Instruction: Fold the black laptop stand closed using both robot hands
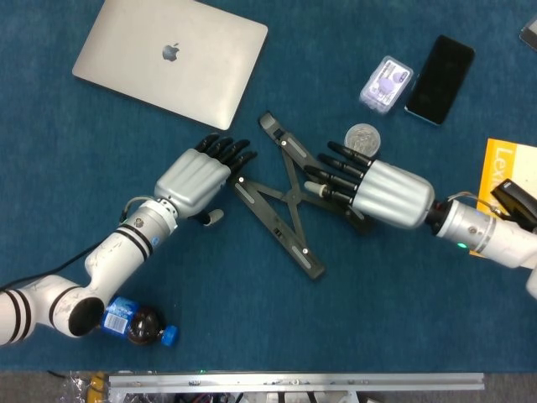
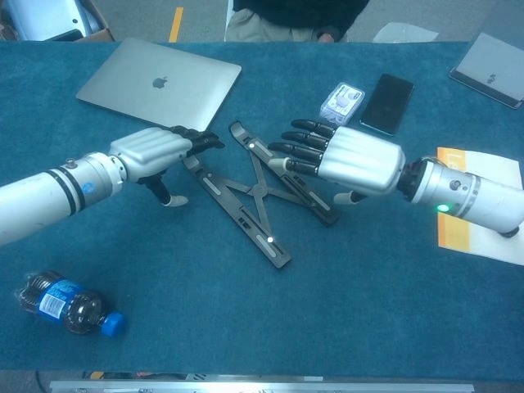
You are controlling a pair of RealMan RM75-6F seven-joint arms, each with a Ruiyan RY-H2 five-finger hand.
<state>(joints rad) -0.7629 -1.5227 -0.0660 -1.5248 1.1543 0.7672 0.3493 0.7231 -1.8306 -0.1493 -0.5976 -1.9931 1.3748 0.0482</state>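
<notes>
office-like desk, blue felt tabletop [image 1: 419, 285], closed silver laptop [image 1: 170, 57], phone [image 1: 440, 67], yellow booklet [image 1: 502, 180]

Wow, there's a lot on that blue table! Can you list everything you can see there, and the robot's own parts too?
Table: one, covered in blue cloth.
Laptop: one, silver, closed, far left.
Laptop stand: one, black, spread open in an X, centre.
Phone: one, black, far right.
Small clear case: one, with purple inside, left of the phone.
Round silvery object: one, just beyond the right robot hand.
Yellow booklet: one, right edge.
Bottle: one, dark drink, blue label and cap, lying near left.
Grey device: one, flat, far right corner.
Left robot hand: silver with black fingers, at the stand's left bar.
Right robot hand: same colours, over the stand's right bar.
</notes>
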